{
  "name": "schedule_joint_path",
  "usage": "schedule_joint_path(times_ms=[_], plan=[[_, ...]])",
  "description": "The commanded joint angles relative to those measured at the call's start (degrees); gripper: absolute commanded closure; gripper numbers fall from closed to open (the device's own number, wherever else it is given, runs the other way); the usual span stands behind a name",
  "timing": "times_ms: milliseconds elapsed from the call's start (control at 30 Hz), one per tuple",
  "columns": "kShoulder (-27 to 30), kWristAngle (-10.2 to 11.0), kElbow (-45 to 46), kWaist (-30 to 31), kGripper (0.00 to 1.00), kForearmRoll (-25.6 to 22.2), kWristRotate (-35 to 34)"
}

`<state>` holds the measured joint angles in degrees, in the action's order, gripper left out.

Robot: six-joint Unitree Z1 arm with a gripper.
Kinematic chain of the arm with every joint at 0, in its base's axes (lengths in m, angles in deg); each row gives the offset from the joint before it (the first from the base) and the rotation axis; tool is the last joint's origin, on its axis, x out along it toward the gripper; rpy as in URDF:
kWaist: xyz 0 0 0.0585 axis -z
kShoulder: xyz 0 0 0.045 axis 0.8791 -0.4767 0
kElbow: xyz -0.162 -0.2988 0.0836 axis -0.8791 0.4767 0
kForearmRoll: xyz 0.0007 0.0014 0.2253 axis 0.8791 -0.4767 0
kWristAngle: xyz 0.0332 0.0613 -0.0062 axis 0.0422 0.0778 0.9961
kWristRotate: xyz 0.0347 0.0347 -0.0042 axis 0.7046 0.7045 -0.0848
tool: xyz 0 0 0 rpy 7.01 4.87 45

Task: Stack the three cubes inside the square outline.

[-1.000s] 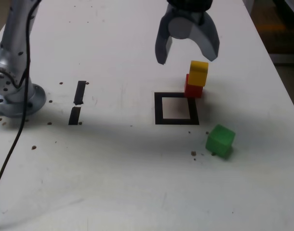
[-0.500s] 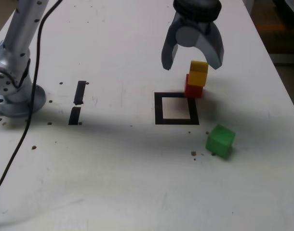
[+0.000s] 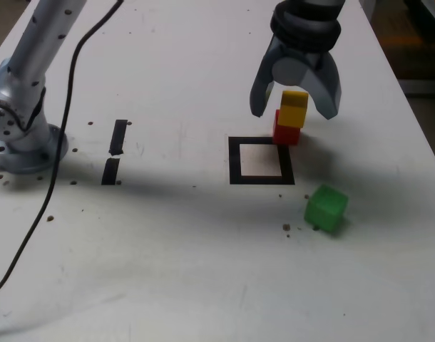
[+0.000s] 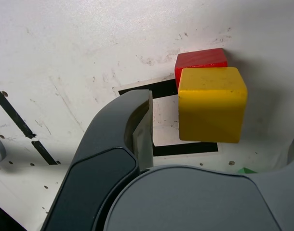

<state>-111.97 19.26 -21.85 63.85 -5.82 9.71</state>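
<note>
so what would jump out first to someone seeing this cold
The open claw hanging over a yellow cube stacked on a red cube, just outside the far right corner of the black square outline in the exterior view. Next, the green cube sitting alone, nearer the camera.

You see one cube (image 3: 295,107) stacked on another (image 3: 285,134), touching the outline's (image 3: 234,161) far corner on the exterior view's right. The third cube (image 3: 326,208) sits nearer the camera, beyond the outline's right side.

No legible text in either view.
No words, labels, brand marks or numbers could be read on anything shown.
</note>
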Motion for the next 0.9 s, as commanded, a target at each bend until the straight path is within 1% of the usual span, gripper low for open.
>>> schedule_joint_path(times_ms=[0,400,533,600,700,833,867], plan=[[-0.4,0.1,-0.3,0.1,0.03,0.0,-0.1],[-2.3,0.1,-1.2,0.1,0.04,0.2,-0.1],[-2.7,0.1,-1.2,0.1,0.07,0.1,-0.4],[-2.7,0.0,-1.0,0.0,0.12,-0.2,-0.7],[-2.6,0.0,-0.6,0.0,0.24,-0.7,-1.5],[-2.3,0.5,-0.3,0.0,0.46,-0.6,-2.5],[-2.2,0.7,-0.3,0.0,0.54,-0.3,-2.7]])
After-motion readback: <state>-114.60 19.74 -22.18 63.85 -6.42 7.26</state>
